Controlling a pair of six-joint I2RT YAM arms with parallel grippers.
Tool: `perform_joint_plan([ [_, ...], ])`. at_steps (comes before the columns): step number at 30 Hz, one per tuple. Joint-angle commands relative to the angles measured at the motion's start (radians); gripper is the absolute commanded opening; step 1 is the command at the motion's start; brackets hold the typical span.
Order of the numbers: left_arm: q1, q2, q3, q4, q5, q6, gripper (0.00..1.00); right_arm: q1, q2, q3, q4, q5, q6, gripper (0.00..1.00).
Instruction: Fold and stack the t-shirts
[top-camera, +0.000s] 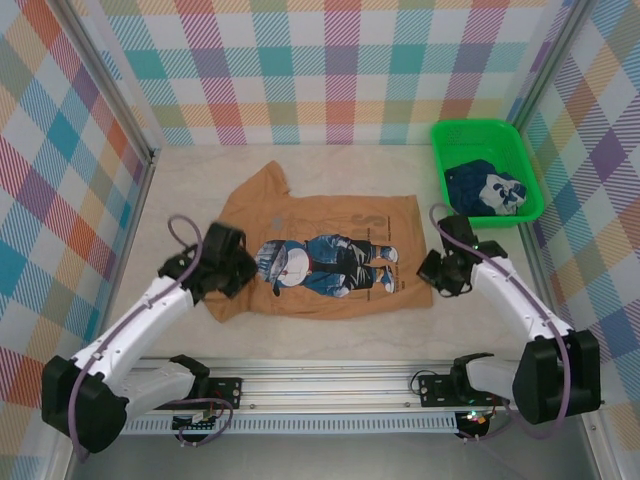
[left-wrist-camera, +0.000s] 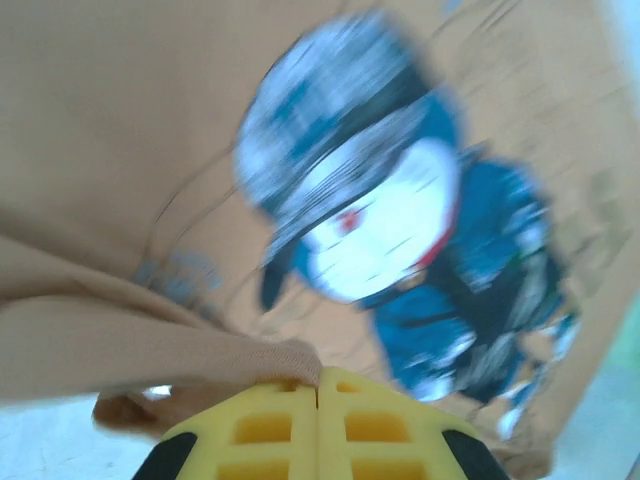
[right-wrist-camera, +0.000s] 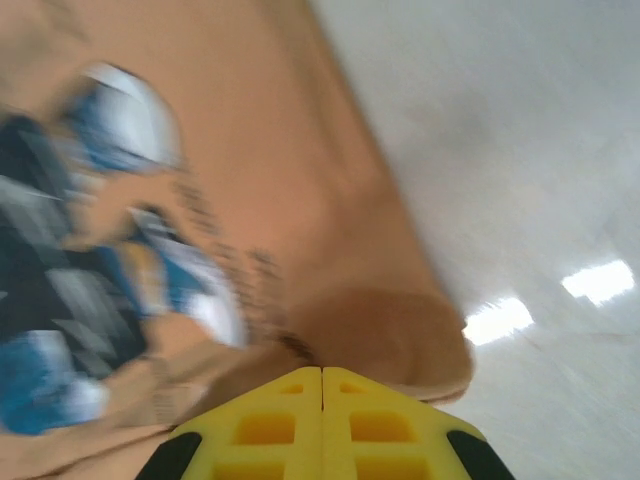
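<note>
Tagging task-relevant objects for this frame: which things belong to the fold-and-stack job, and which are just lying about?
Job: tan shirt, pinched by left end effector and right end effector; navy shirt.
Lying about: basket, which holds the navy shirt.

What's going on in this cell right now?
Both arms are working the tan t-shirt, which lies spread print-up on the table. The left gripper is shut on the cloth at the shirt's near-left corner, and the right gripper is shut on its near-right corner. No fold is made yet. A navy t-shirt sits crumpled in the green basket at far right.
</note>
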Motion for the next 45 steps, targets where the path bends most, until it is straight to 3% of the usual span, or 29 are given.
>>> perform_joint_plan([
  [1, -0.011, 0.012, 0.379, -0.118, -0.296, 0.134, 0.0, 0.004, -0.076, 0.227, 0.108, -0.006, -0.092, 0.0],
  [8, -0.011, 0.057, 0.912, -0.121, -0.67, 0.432, 0.0, 0.014, -0.068, 0.521, 0.241, -0.195, -0.093, 0.0],
  [12, 0.004, 0.193, 1.189, -0.076, -0.694, 0.644, 0.0, 0.054, -0.027, 0.617, 0.262, -0.26, -0.033, 0.0],
  [15, 0.033, 0.394, 1.452, -0.124, -0.664, 0.731, 0.0, 0.061, 0.012, 0.649, 0.299, -0.271, 0.044, 0.0],
  [19, 0.144, 0.675, 1.743, -0.186, -0.487, 0.703, 0.0, 0.061, 0.126, 0.711, 0.292, -0.246, 0.104, 0.0],
  [25, 0.288, 0.926, 1.783, -0.016, -0.066, 0.498, 0.0, 0.019, 0.316, 0.79, 0.323, -0.225, 0.187, 0.0],
  [30, 0.312, 1.111, 1.921, 0.136, 0.193, 0.324, 0.0, -0.106, 0.433, 0.92, 0.32, -0.227, 0.204, 0.0],
  [36, 0.296, 1.104, 1.936, 0.324, 0.304, 0.174, 0.0, -0.228, 0.438, 1.056, 0.294, -0.213, 0.173, 0.0],
  [41, 0.33, 1.005, 1.935, 0.414, 0.317, 0.135, 0.0, -0.245, 0.332, 1.023, 0.313, -0.163, 0.135, 0.0],
  [43, 0.346, 0.956, 1.934, 0.406, 0.335, 0.146, 0.0, -0.245, 0.269, 0.955, 0.348, -0.163, 0.144, 0.0],
  [45, 0.355, 0.897, 1.934, 0.286, 0.365, 0.202, 0.0, -0.243, 0.221, 0.888, 0.349, -0.184, 0.155, 0.0],
])
